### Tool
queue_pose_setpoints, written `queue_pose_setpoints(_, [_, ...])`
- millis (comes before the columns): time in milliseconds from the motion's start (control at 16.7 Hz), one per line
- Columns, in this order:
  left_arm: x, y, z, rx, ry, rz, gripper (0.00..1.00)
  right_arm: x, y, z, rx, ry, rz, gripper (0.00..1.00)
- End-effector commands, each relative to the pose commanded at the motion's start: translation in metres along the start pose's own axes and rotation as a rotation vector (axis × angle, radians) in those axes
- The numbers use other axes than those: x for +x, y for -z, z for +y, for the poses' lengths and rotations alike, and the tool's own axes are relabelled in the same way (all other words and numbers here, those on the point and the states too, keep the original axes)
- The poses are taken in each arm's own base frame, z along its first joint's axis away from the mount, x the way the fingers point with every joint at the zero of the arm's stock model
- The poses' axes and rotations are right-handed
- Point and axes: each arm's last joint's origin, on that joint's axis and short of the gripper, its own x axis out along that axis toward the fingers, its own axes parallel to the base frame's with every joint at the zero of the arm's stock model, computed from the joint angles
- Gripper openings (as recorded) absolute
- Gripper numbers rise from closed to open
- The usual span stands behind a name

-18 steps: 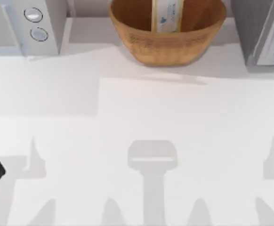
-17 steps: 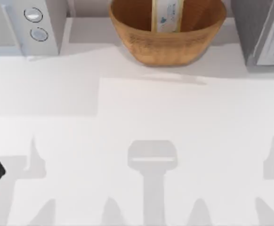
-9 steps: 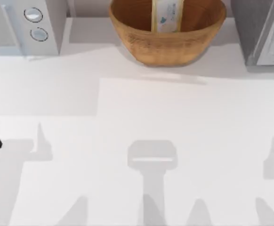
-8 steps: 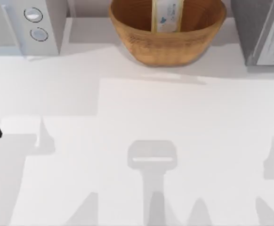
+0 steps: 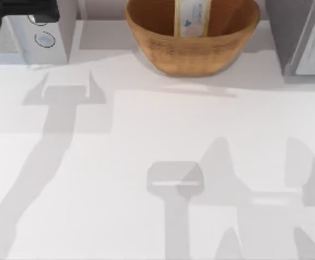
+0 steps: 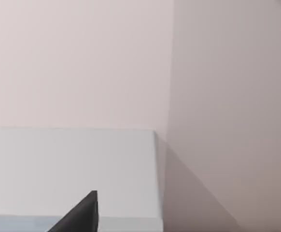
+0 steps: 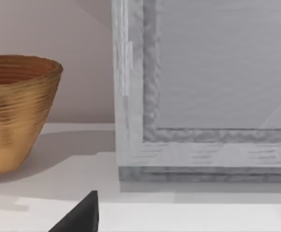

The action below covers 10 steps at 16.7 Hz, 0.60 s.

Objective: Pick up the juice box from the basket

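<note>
The basket [image 5: 192, 51], a round tan woven bowl, stands at the table's far edge, in the middle. The juice box [image 5: 191, 19] stands upright inside it, showing a cream face with light blue marks and yellow sides. My left arm [image 5: 17, 10] is a black shape at the far left corner, over the white appliance and well left of the basket. A dark tip of my left gripper [image 6: 82, 215] points at a white box top and a pink wall. A dark tip of my right gripper [image 7: 82, 215] sits low over the table, with the basket [image 7: 15, 111] off to one side.
A white appliance with two round knobs [image 5: 44, 32] stands at the far left. A grey cabinet-like appliance [image 5: 303, 38] stands at the far right, close in front of the right wrist camera [image 7: 203, 96]. Arm shadows lie across the white table [image 5: 146, 124].
My left arm has left the table's left edge and moved to the far left corner, over the white appliance. Its shadow followed. New shadows spread at the near right. Basket and juice box have not moved.
</note>
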Motion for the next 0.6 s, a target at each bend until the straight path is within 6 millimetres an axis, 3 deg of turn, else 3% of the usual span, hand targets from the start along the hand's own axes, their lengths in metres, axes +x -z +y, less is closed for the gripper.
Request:
queue_pose_setpoints(240, [0.081, 0.01, -0.067, 0.0, 0.0, 0.0, 1.0, 0.0, 0.0, 0.0, 0.0, 0.0, 0.0, 1.0])
queue_pose_setpoints(420, [0.129, 0.043, -0.123, 0.003, -0.001, 0.001, 1.0, 0.0, 0.0, 0.0, 0.0, 0.0, 0.0, 1.0])
queue_pose_setpoints(600, [0.159, 0.088, -0.175, 0.007, -0.001, 0.004, 1.0, 0.0, 0.0, 0.0, 0.0, 0.0, 0.0, 1.0])
